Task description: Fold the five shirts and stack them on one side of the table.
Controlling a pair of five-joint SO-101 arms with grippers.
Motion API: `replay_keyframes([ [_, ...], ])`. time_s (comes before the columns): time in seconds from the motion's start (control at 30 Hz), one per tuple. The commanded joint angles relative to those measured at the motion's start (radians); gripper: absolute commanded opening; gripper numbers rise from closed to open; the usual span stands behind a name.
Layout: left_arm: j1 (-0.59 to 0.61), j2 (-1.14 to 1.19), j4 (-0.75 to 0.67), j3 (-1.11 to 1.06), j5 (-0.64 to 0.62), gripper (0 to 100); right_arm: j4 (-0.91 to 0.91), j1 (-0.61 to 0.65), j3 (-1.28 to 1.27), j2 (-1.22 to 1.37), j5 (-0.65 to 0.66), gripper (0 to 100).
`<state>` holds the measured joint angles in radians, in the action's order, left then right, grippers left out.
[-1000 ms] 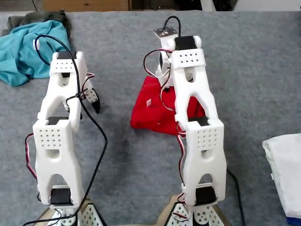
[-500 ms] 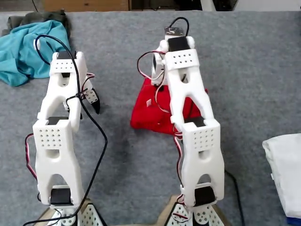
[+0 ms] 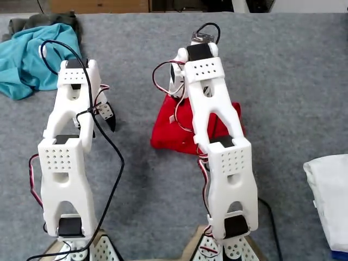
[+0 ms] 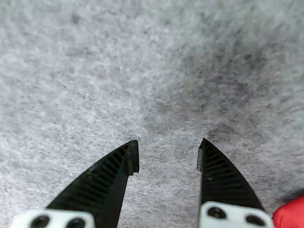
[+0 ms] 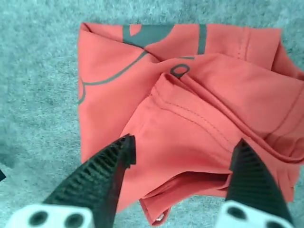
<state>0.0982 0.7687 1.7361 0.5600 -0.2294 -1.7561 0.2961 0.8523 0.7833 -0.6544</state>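
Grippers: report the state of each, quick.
Left gripper: open, holding nothing.
Right gripper: open over the red shirt, holding nothing.

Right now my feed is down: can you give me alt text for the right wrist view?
The right end effector hangs open above a loosely folded red shirt, with one black tip on each side of the rumpled top layers. The shirt lies on the grey table cover and has a dark printed design along one edge.

Right arm [image 3: 217, 109] hides part of red shirt [image 3: 166, 136]; white shirt [image 3: 329, 190] (edge) is cropped.
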Motion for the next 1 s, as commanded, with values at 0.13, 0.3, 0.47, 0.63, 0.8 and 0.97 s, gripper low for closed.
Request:
replay_keyframes([
  [0.13, 0.009, -0.065, -0.008, 0.009, 0.011, 21, 0.123, 0.016, 0.004, 0.033, -0.038, 33.1],
  [0.3, 0.009, -0.064, -0.008, 0.009, 0.011, 21, 0.140, 0.025, 0.021, 0.117, -0.038, 24.6],
  [0.47, 0.009, -0.064, -0.021, 0.009, 0.011, 21, 0.132, 0.027, 0.088, 0.136, -0.038, 14.5],
  [0.63, 0.009, -0.064, -0.021, 0.009, 0.011, 21, 0.130, 0.022, 0.110, 0.137, -0.035, 14.1],
  [0.8, 0.009, -0.064, -0.021, 0.009, 0.011, 21, 0.129, -0.008, 0.105, 0.137, -0.034, 4.4],
  [0.97, 0.009, -0.064, -0.021, 0.009, 0.011, 21, 0.098, -0.031, 0.107, 0.137, -0.031, 3.4],
])
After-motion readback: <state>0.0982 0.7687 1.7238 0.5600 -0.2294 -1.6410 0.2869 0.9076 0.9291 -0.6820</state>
